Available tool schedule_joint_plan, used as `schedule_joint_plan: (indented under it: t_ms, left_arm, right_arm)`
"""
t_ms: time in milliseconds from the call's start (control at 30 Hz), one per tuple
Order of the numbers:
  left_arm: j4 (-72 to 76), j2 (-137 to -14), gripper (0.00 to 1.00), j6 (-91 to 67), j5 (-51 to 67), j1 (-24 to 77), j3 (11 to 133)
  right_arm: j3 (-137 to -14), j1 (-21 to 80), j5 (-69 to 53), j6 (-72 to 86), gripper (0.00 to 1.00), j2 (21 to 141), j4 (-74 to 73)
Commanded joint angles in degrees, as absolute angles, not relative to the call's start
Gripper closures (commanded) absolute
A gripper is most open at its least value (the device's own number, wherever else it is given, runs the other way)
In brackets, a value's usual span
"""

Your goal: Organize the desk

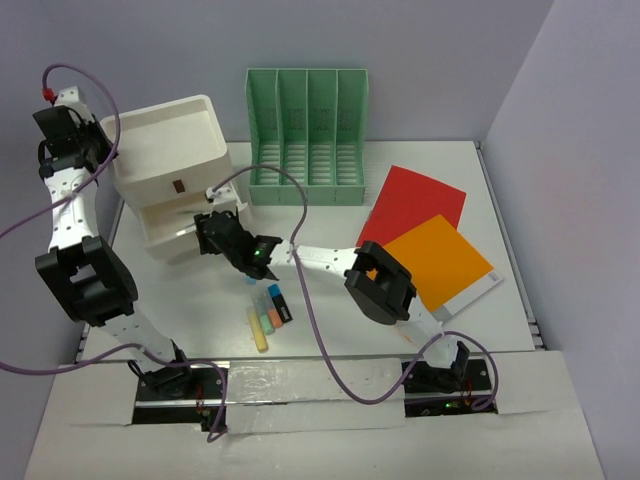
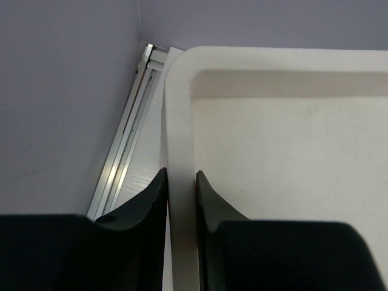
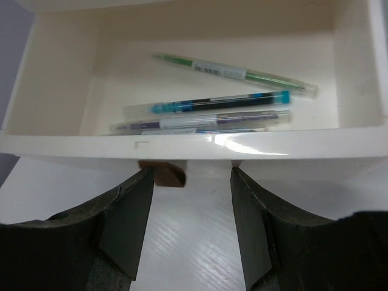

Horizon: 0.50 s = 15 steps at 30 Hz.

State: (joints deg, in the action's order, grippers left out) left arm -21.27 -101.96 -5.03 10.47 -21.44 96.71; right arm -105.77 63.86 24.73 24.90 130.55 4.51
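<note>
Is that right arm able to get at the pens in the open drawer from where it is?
Probably yes. The right gripper sits open just in front of the drawer, whose pulled-out part is uncovered; only its low front wall stands between it and the pens.

The open drawer juts from the white drawer box over the counter, its front wall just before the spread right fingers, with pens lying on its floor. The right arm stretches across the middle just beyond a row of markers, while bare counter lies open to their left. The left fingers pinch the box's top rim close against the wall, with little room beside.
</note>
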Motion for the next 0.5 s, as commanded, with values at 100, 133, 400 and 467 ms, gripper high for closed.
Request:
schedule_joint_plan:
  t_ms: [100, 133, 400, 467]
  left_arm:
    - [-34.89, -100.16, 1.00, -8.18, 26.41, -19.34, 93.21]
    - [-34.89, -100.08, 1.00, -8.02, 26.55, -19.37, 93.10]
    - [-36.35, -101.00, 1.00, -7.70, 28.58, -19.48, 95.48]
    - [-36.45, -101.57, 1.00, -7.70, 28.92, -19.42, 96.07]
  right_arm:
    - [-114.88, 64.57, 30.39, 25.82, 0.40, 135.41, 7.58]
    - [-115.71, 64.16, 30.62, 26.41, 0.41, 136.03, 6.94]
    - [-127.56, 62.79, 34.15, 24.91, 0.44, 141.81, 4.59]
    - [-128.56, 62.71, 35.72, 24.72, 0.45, 141.77, 5.06]
